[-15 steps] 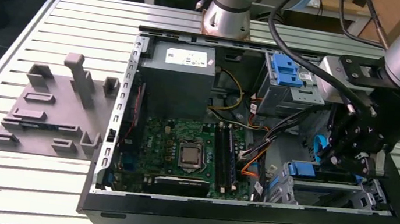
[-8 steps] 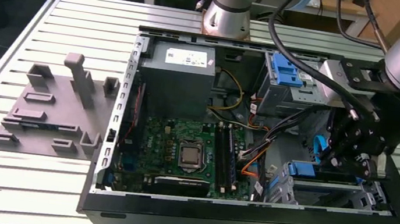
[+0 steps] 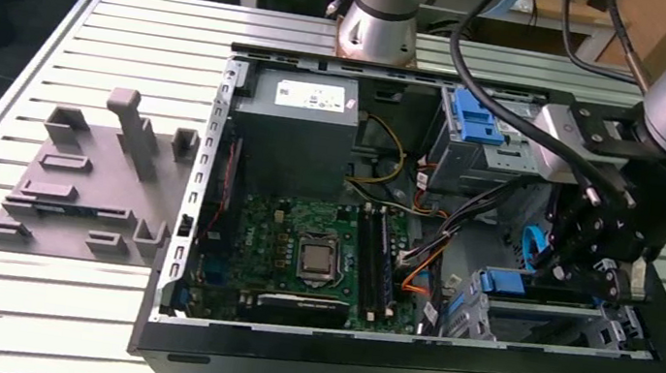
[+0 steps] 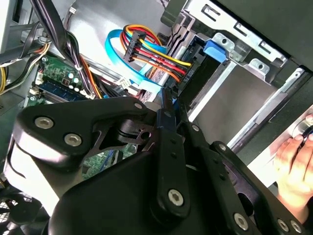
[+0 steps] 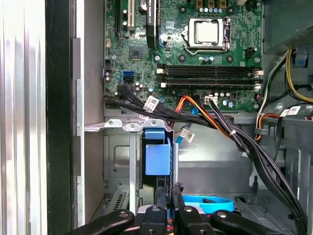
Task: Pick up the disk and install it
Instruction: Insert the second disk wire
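Note:
The disk stands on edge in the lower drive bay of the open computer case, and its blue carrier end faces me in the first wrist view. In the exterior view the disk sits in the metal cage at the case's front right corner. My gripper hangs inside the case just short of that blue end, its fingers drawn close together. In the second wrist view the gripper points at the bay, where the carrier's blue tab shows. Whether the fingertips touch the disk is hidden.
A light-blue flat cable curls right beside my fingers, and bundled black and coloured wires cross above the bay. The motherboard lies at the case's middle. A grey fixture with posts stands outside the case. A hand rests at the case edge.

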### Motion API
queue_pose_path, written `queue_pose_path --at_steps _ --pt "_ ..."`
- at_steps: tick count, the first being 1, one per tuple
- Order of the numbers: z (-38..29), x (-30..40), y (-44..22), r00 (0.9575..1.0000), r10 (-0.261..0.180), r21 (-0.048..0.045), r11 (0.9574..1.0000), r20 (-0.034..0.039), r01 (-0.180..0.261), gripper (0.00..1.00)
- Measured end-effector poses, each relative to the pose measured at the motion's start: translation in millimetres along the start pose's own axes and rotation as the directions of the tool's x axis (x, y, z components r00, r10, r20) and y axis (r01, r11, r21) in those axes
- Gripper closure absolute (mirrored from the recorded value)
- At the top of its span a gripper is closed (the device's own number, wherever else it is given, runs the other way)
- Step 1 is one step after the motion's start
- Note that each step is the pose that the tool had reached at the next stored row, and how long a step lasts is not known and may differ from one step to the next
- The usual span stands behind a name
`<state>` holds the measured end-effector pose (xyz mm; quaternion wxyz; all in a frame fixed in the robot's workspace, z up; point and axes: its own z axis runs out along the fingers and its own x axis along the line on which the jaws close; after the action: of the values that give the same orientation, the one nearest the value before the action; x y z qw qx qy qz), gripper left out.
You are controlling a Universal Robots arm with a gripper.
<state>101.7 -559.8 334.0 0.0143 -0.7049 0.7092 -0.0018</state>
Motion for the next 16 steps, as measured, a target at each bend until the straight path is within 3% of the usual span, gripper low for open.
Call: queue_pose_path --at_steps 6,16 --pt "0.9 0.8 -0.5 1.0000 0.000 -0.0001 1.0000 0.0057 0.000 0.84" --pt "-0.6 1.8 -0.6 1.0000 0.001 -0.0001 1.0000 0.0062 -0.001 0.84"
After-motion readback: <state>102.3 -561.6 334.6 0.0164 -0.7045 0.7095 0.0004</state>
